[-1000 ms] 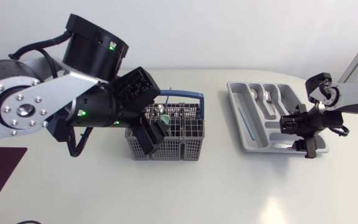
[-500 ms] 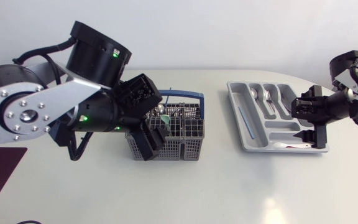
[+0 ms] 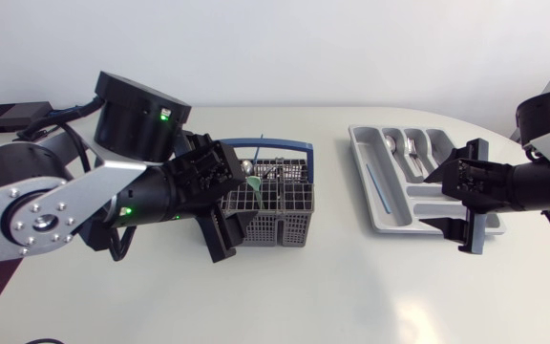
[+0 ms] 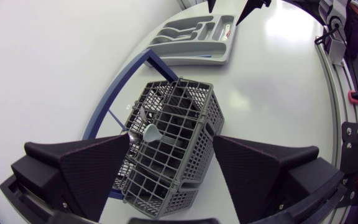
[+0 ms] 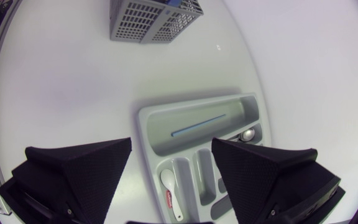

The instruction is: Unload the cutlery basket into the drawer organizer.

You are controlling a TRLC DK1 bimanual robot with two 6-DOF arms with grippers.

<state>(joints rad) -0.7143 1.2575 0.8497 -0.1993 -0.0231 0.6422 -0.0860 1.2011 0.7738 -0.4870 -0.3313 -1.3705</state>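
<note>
Left gripper (image 3: 234,222) hovered wide-open over the centre-frame cutlery basket (image 3: 277,208), likely needing to pinch one piece; right gripper (image 3: 461,196) gaped empty

1 cutlery basket (image 3: 265,229), 1 drawer organizer (image 3: 396,203), 2 end effectors: left (image 4: 169,143), right (image 5: 171,142). In organizer: 1 thin blue stick (image 5: 197,124), 1 white spoon (image 5: 168,182), 1 metal spoon (image 5: 247,134); forks (image 3: 412,151), count unclear.

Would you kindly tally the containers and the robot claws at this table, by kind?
Cutlery basket: 1
Drawer organizer: 1
Claws: 2 (left claw, right claw)
Total: 4
</note>
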